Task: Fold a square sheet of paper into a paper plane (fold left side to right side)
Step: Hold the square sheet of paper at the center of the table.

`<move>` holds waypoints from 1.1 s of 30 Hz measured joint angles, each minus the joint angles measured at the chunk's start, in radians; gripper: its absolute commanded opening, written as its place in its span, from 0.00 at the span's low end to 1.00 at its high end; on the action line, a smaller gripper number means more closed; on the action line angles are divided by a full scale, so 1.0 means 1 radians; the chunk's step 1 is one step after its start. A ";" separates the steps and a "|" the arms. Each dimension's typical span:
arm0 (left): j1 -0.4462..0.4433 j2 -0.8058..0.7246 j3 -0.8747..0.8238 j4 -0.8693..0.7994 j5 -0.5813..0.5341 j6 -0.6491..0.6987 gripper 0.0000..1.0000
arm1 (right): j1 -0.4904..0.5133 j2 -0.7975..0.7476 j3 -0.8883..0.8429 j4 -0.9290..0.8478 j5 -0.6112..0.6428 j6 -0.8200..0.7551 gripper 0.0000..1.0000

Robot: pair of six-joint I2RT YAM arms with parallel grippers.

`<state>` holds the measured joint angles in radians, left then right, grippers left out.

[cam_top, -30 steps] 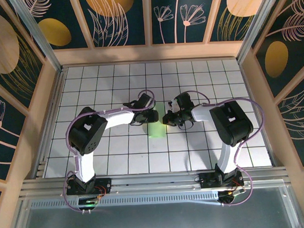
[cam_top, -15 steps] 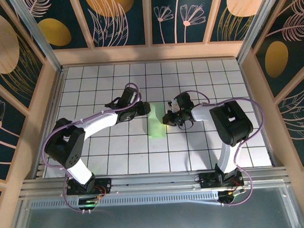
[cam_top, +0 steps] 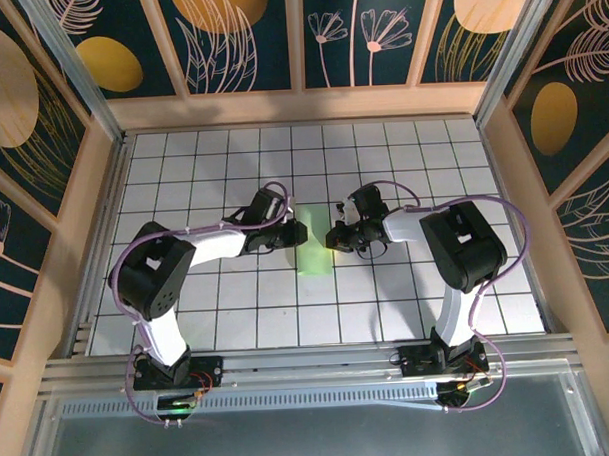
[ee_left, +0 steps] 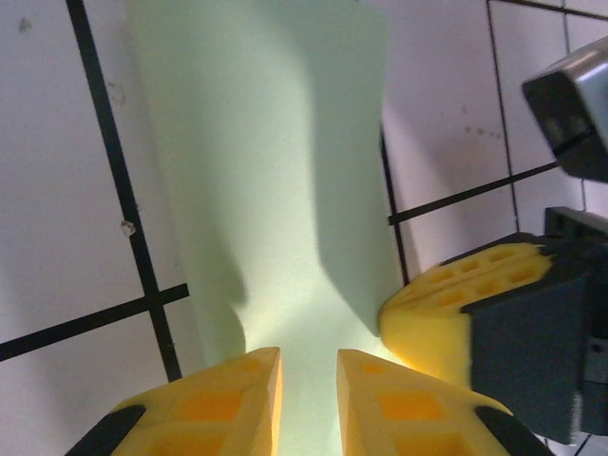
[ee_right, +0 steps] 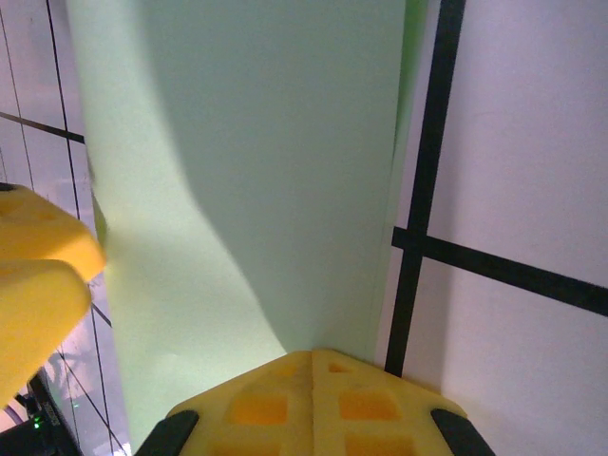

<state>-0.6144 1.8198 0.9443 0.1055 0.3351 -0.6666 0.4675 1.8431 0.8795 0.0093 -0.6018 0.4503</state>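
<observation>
1. Sheet of paper [cam_top: 313, 246] is lying flat on the white gridded worktop [cam_top: 212, 161]. It's showing as a narrow pale green strip, with its long axis running away from the arm bases.
2. In the right wrist view a brighter green sliver is peeking out along one long edge of the paper. That looks like a second layer, so the paper is sitting folded.
3. Left end effector [cam_top: 291, 234] is sitting just beside the paper's left long edge, roughly mid-length, seen from the top.
4. In the left wrist view its yellow fingers [ee_left: 214, 404] are standing narrow, with a slim gap and paper showing through it. Cannot tell whether the pads are touching the paper or pinching anything.
5. Right end effector [cam_top: 336, 236] is sitting at the paper's right long edge, across from the left one.
6. In the right wrist view its pads are pressing fully together, with the tips over the paper's near edge. Cannot tell whether a layer is nipped between them.
7. The two are facing each other across the paper. Each one's yellow finger is showing in the other's wrist view, right at the paper's edge.
8. Black grid lines [ee_right: 429, 142] are running alongside the paper's long edges in both wrist views.
</observation>
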 measured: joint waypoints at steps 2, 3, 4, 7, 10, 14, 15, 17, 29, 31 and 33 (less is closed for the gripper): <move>0.000 0.013 -0.005 0.011 0.001 -0.001 0.22 | 0.000 0.000 0.001 -0.002 0.001 0.000 0.00; 0.000 0.021 -0.007 0.017 0.001 -0.003 0.22 | 0.000 0.000 0.002 -0.004 0.002 0.000 0.00; 0.000 0.026 -0.010 0.022 0.001 -0.004 0.22 | 0.000 0.000 0.002 -0.006 0.002 0.000 0.00; 0.000 0.035 -0.015 0.032 0.001 -0.007 0.21 | 0.000 0.000 0.003 -0.006 0.002 0.000 0.00; 0.000 0.040 -0.018 0.034 -0.003 -0.007 0.21 | 0.000 0.000 0.003 -0.007 0.002 -0.003 0.00; 0.000 0.047 -0.021 0.033 -0.008 -0.007 0.19 | 0.000 0.000 0.003 -0.008 0.002 -0.007 0.00; 0.000 0.049 -0.021 0.034 -0.011 -0.007 0.19 | 0.000 0.000 0.005 -0.010 0.002 -0.007 0.00; 0.000 0.050 -0.022 0.034 -0.014 -0.007 0.18 | 0.000 0.000 0.005 -0.010 0.002 -0.007 0.00; 0.000 0.052 -0.027 0.042 -0.029 -0.007 0.16 | 0.000 -0.031 0.037 -0.021 -0.005 -0.003 0.00; 0.000 0.052 -0.028 0.045 -0.029 -0.007 0.16 | 0.002 -0.040 0.055 -0.016 -0.010 0.000 0.00; 0.000 0.052 -0.028 0.048 -0.029 -0.007 0.16 | 0.006 -0.040 0.074 -0.008 -0.013 0.000 0.00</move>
<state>-0.6144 1.8721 0.9161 0.1532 0.3061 -0.6735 0.4732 1.8027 0.9531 0.0013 -0.6151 0.4507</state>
